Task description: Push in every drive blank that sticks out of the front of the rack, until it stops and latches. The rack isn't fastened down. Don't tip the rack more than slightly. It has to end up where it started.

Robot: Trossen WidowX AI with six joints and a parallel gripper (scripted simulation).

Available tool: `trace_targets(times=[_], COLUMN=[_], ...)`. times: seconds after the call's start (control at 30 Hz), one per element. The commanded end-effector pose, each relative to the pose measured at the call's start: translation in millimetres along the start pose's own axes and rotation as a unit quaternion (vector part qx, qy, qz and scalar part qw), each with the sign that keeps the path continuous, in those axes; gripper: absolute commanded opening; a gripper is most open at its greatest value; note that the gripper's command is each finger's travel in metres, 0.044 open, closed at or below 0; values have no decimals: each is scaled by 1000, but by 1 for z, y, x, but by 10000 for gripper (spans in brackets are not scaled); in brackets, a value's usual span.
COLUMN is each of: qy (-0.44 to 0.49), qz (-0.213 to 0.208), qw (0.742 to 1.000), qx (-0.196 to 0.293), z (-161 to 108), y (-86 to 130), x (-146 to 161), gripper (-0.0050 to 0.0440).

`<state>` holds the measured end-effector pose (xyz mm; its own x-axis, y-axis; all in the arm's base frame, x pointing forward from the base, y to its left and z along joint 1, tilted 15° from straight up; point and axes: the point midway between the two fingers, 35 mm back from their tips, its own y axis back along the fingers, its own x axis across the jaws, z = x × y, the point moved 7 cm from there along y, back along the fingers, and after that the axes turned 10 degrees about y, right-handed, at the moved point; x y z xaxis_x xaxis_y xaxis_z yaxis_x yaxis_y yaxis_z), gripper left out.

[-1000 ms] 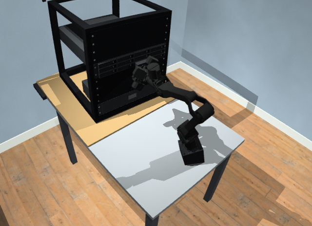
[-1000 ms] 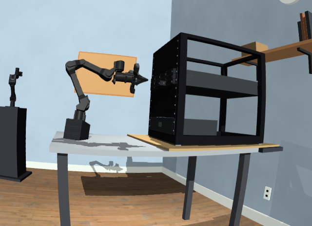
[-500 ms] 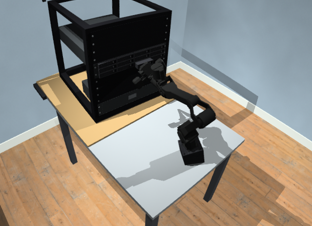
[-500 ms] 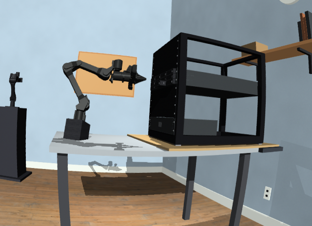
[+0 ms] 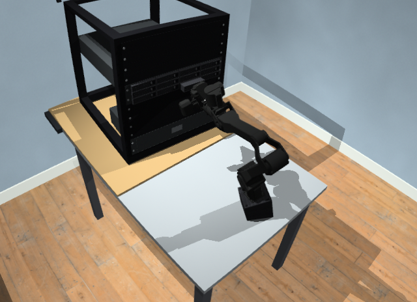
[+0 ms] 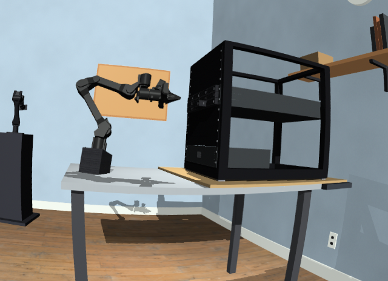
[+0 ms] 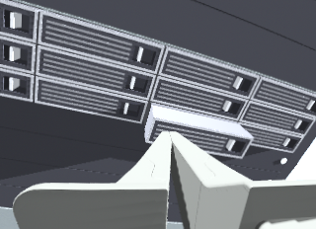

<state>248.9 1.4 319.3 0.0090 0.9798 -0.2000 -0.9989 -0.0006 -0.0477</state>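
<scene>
The black open-frame rack point(image 5: 148, 70) stands on a tan board at the table's far end. Its front carries a panel of drive blanks point(image 5: 174, 78) in rows. In the wrist view one drive blank point(image 7: 197, 132) in the lowest row sticks out of the panel; it also shows in the top view point(image 5: 191, 84). My gripper point(image 7: 168, 139) is shut and empty, its tips pointing at the left end of that blank's front face. In the side view the gripper point(image 6: 175, 97) is a short gap away from the rack front point(image 6: 204, 98).
The arm's base point(image 5: 257, 204) sits on the grey table half near the right edge. A lower unit point(image 5: 174, 131) fills the rack's bottom front. A wall shelf point(image 6: 350, 63) hangs behind the rack.
</scene>
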Motion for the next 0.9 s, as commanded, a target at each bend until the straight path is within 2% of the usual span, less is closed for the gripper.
trace_targets(times=[0.0, 0.6, 0.87], qy=[-11, 4, 70], qz=[0, 1, 4], qw=[1000, 1000, 998], qx=[-1, -2, -7], z=[0, 0, 2], y=[3, 4, 8], x=[-1, 0, 4], gripper=[-50, -50, -50])
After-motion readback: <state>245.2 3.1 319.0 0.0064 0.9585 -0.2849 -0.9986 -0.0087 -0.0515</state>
